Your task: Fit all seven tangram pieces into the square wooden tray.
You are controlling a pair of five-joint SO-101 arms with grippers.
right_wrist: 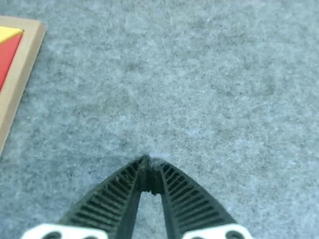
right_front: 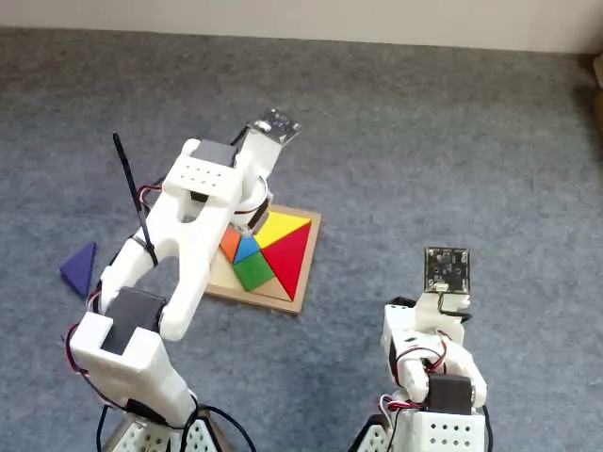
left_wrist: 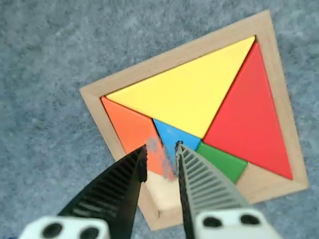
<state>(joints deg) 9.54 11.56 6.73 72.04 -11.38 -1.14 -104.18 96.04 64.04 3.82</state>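
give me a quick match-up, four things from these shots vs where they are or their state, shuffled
1 yellow triangle
2 dark blue triangle
3 right end effector
4 left end effector

a shut, over bare carpet
b in the tray
c open, above the tray
d on the carpet, outside the tray

Pairs: 1-b, 2-d, 3-a, 4-c

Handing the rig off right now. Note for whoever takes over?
Left gripper: open, empty, over the tray.
Right gripper: shut, empty, above the carpet.
Done: yellow piece, red piece, orange piece, blue piece and green piece lie in the tray.
Left: purple triangle lies on the carpet away from the tray; bare gap in the tray unfilled.
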